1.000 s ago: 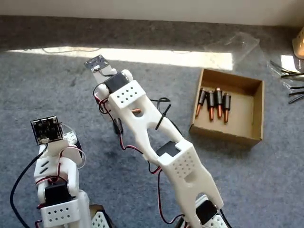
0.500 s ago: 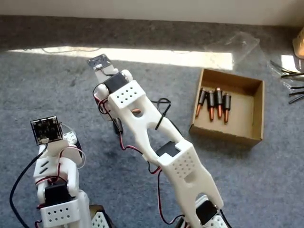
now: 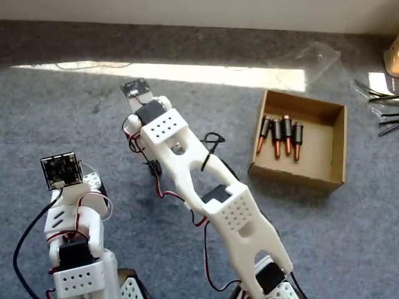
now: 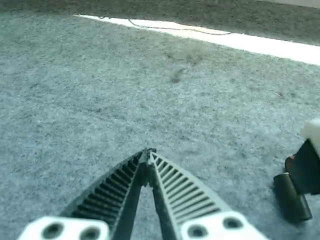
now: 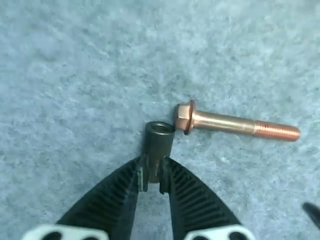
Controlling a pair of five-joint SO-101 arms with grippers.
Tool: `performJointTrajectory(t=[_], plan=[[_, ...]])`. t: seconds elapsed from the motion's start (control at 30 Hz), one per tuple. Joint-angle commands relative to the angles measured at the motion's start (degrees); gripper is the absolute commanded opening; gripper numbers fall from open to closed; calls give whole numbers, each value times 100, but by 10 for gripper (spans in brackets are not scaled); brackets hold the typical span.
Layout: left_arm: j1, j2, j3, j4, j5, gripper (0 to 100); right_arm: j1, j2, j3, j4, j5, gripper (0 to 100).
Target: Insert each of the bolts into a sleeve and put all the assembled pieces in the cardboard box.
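Observation:
In the right wrist view my right gripper [image 5: 153, 175] is shut on the lower end of a dark sleeve [image 5: 159, 142], whose open end points away from it. A copper bolt [image 5: 235, 123] lies on the grey carpet, its hex head almost touching the sleeve's rim. My left gripper [image 4: 148, 155] is shut with nothing in it, low over the carpet; the same sleeve [image 4: 291, 196] shows off to its side. The cardboard box [image 3: 333, 146] sits at the right and holds several assembled pieces [image 3: 279, 138]. The right arm [image 3: 163, 128] stretches over the carpet's middle; the left arm [image 3: 68, 187] is at the near left.
A clear plastic bag [image 3: 312, 59] lies behind the box. Thin black strips [image 3: 380, 106] lie at the right edge. A sunlit band [image 3: 187, 73] crosses the far carpet. Open carpet lies between the arm and the box.
The right arm's wrist has shifted slightly to the right in the high view. The left arm and the box have not moved.

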Motion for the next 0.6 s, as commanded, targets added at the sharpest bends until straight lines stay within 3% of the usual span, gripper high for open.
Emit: performJointTrajectory(t=[0.0,0.2,0.57], plan=[[-66,-40,75,0,-44,18,-40,84,-66,-66,-62,33],[-66,-40,84,0,-44,18,-48,207,-163,-57,-62,98],[-57,-40,119,-9,-44,18,-40,347,-171,-101,-26,98]])
